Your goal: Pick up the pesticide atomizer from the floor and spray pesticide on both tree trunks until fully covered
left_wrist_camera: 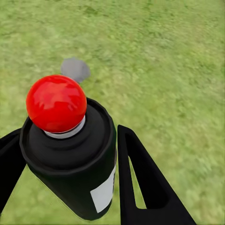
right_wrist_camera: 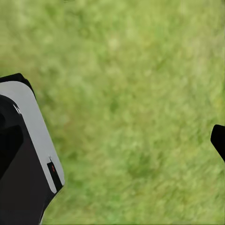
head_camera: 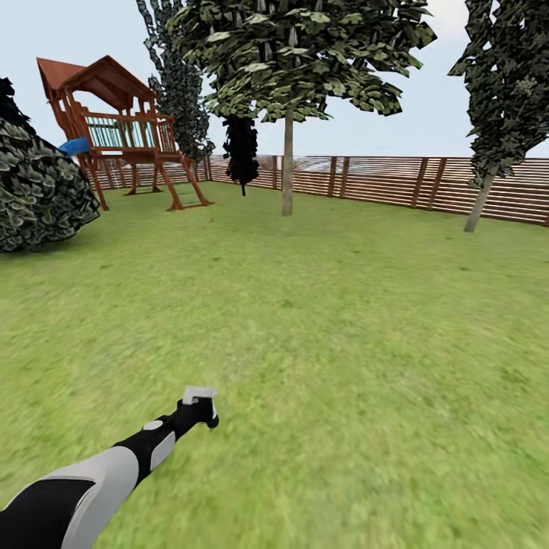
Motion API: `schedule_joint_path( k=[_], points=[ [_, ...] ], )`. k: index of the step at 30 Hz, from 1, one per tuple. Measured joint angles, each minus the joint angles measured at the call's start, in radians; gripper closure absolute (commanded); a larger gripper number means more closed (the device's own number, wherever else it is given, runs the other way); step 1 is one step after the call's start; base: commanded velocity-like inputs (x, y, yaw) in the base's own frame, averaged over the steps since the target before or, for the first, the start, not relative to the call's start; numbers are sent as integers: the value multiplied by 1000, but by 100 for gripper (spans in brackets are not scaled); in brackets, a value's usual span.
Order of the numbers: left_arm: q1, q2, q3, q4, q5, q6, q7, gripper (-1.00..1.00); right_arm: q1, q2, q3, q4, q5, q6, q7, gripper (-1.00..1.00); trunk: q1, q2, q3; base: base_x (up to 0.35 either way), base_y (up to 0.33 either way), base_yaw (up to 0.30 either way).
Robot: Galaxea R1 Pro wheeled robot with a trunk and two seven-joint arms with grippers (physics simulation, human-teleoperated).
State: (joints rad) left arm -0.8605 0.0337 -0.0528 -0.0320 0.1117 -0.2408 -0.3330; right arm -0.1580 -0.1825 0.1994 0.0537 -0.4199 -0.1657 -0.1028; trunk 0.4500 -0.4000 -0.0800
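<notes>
- Head view: left arm (head_camera: 99, 480) reaches forward from the lower left corner over the grass; at its tip sits the pesticide atomizer (head_camera: 199, 396), small and without detail from here.
- Left wrist view gives the close-up that the head view lacks: the atomizer (left_wrist_camera: 70, 154) is a black can with a white label patch and a round red button (left_wrist_camera: 56, 103) on top. The left gripper (left_wrist_camera: 70, 187) is clenched on the can, one black finger (left_wrist_camera: 140, 183) pressed to one side and the other at the opposite edge of the frame.
- Same view: a small grey blurred patch (left_wrist_camera: 75, 69) lies on the grass beyond the button; cannot tell what it is.
- Right wrist view: a black-and-white robot part (right_wrist_camera: 23, 159) at one edge, a black fingertip (right_wrist_camera: 218, 139) at the other, blurred lawn (right_wrist_camera: 126, 93) between. Cannot tell the right gripper's grip from this.
- Surroundings, left to right in head view: round leafy bush (head_camera: 38, 191), wooden playset (head_camera: 114, 130), dark narrow column tree (head_camera: 242, 149), the nearer tree trunk (head_camera: 287, 164) under a broad canopy, then a second, leaning trunk (head_camera: 480, 202) at far right.
- Open lawn (head_camera: 343, 328) lies between atomizer and both trunks; both well apart from the arm.
- Brown slat fence (head_camera: 381, 181) closes the garden behind the trees; pale sky above.
</notes>
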Motion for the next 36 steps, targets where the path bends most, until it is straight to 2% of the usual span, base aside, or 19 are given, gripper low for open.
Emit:
schedule_joint_path(
  k=[36],
  points=[
    [0, 3, 0, 1, 0, 0, 0, 100, 0, 0, 0, 0, 0, 0, 0, -100, 0, 0, 0, 350, 0, 0]
  ],
)
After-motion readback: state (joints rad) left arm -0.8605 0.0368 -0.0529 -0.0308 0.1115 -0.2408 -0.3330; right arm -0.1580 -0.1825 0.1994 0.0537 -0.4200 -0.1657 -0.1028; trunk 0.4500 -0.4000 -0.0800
